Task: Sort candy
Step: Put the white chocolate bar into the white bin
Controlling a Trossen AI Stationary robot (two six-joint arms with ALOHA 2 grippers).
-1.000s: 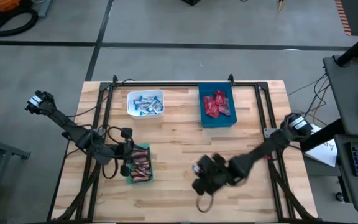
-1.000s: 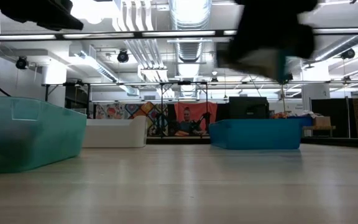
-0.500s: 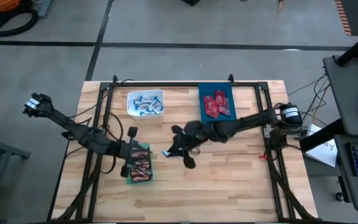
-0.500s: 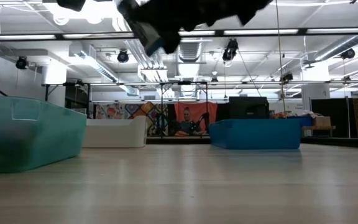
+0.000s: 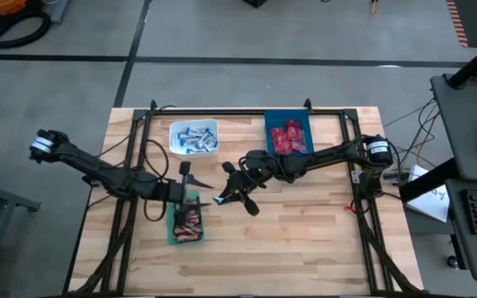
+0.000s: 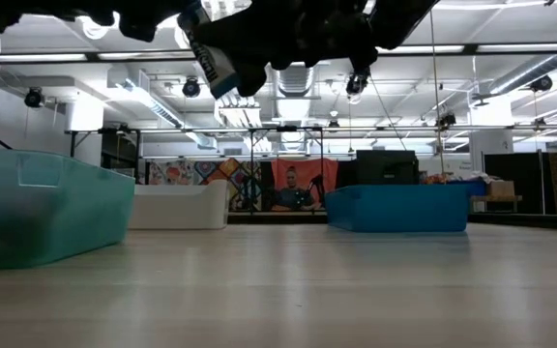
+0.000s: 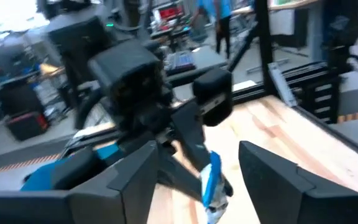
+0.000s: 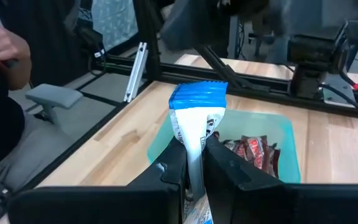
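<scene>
My right gripper [image 5: 226, 194] reaches in from the table's right over the middle of the table, shut on a blue-and-white candy bar [image 8: 197, 102]. The bar also shows high in the low view [image 6: 211, 63]. My left gripper [image 5: 195, 176] hangs open just left of it, above the far end of the green bin [image 5: 172, 236] of maroon bars. In the left wrist view the bar [image 7: 213, 180] shows between my open fingers, a little beyond them and apart. The white bin [image 5: 174, 142] holds blue-and-white bars. The blue bin [image 5: 289, 161] holds red packets. My right gripper pinches the bar between its two fingers at one end [image 8: 195, 155]. The bar sticks out past the fingertips in line with them, its blue crimped end [image 8: 199, 93] farthest out. The fingers come from the table's right, slanting down. The bar is lifted clear of the table.
A black frame rail [image 5: 247, 112] runs along the table's far edge and down both sides. The white and blue bins stand at the far side, the green bin at the near left. Bare wood [image 5: 305, 240] lies at the near right. A person's hand [image 8: 2, 46] shows beyond the table.
My right gripper has swung with the bar from the table's near edge up and toward the far left, ending beside my left gripper. My left gripper has moved off the green bin a little toward the far right, and its fingers now stand apart.
</scene>
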